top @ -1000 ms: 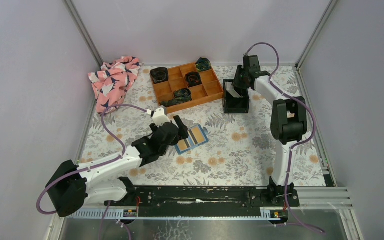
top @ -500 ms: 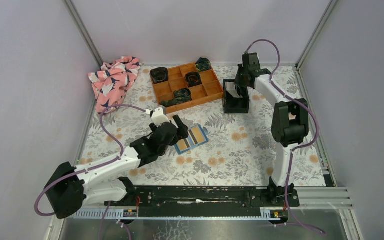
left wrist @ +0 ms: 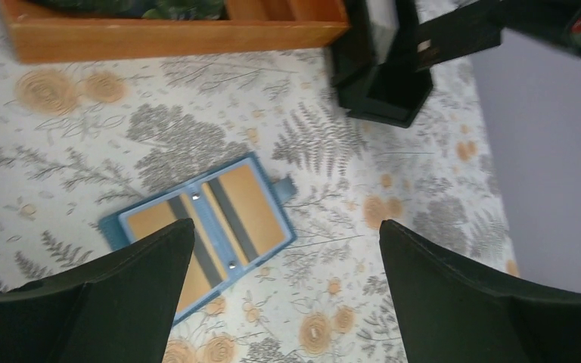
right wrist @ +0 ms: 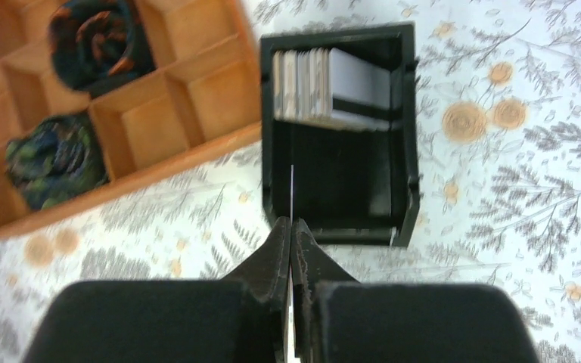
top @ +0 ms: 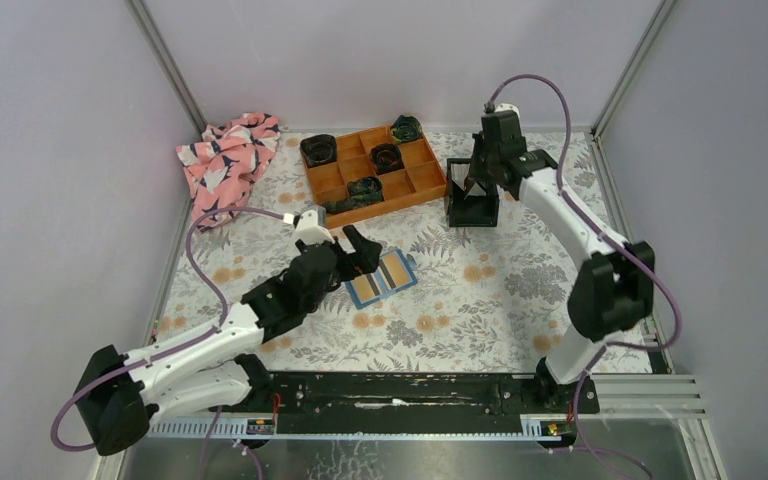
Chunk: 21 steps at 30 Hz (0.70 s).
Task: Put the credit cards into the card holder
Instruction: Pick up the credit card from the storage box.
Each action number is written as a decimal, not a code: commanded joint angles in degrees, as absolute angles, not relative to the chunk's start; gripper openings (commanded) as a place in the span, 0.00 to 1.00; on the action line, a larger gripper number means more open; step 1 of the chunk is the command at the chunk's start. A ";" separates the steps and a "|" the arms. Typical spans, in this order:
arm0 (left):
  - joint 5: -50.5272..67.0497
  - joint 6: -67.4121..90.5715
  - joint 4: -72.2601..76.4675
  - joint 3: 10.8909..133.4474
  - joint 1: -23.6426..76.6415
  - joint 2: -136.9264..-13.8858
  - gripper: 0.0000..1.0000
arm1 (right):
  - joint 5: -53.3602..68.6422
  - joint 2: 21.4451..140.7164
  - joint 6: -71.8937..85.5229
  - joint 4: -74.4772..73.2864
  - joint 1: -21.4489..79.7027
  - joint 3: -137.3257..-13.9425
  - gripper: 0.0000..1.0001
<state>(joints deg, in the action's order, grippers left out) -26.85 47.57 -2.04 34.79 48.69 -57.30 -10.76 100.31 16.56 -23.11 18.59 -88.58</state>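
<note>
The card holder [top: 382, 277] lies open and flat near the middle of the tabletop [top: 480, 310]. Its long axis is skewed from near-left to far-right, and its clasp tab points far-right. The left gripper [left wrist: 286, 227] hangs over it with jaws spread wide. The credit cards [right wrist: 333, 87] stand on edge at one end of the black bin [right wrist: 405, 136], just right of the orange tray [top: 425, 178]. Over the bin, the right gripper [right wrist: 291, 224] has its jaws clenched on a single card [right wrist: 291, 189], seen edge-on.

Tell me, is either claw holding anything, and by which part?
The right gripper is shut on a single credit card, seen edge-on, pinched by its near end. The left gripper is open and empty.
</note>
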 commanded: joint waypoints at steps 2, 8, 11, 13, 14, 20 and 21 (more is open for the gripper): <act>-19.74 41.16 8.44 32.12 48.25 -52.89 1.00 | -3.58 85.73 18.96 -22.56 22.51 -78.11 0.00; -9.11 40.57 11.10 31.71 48.26 -52.27 1.00 | 4.51 71.10 24.25 -20.42 30.68 -64.32 0.00; -2.75 40.29 13.32 31.24 48.30 -52.01 1.00 | 7.98 64.45 27.35 -19.09 34.72 -57.76 0.00; 0.74 39.60 13.64 31.70 48.32 -52.26 1.00 | 10.09 60.40 28.93 -18.96 36.94 -54.64 0.00; 2.67 39.11 13.80 31.87 48.26 -52.43 1.00 | 11.32 58.53 29.61 -18.67 37.93 -53.10 0.00; 14.02 37.23 16.38 30.79 48.25 -52.92 0.99 | 19.26 49.59 33.51 -17.13 39.56 -45.85 0.00; 15.91 37.38 17.50 30.50 48.26 -53.32 0.99 | 20.12 48.70 33.61 -17.25 39.55 -45.39 0.00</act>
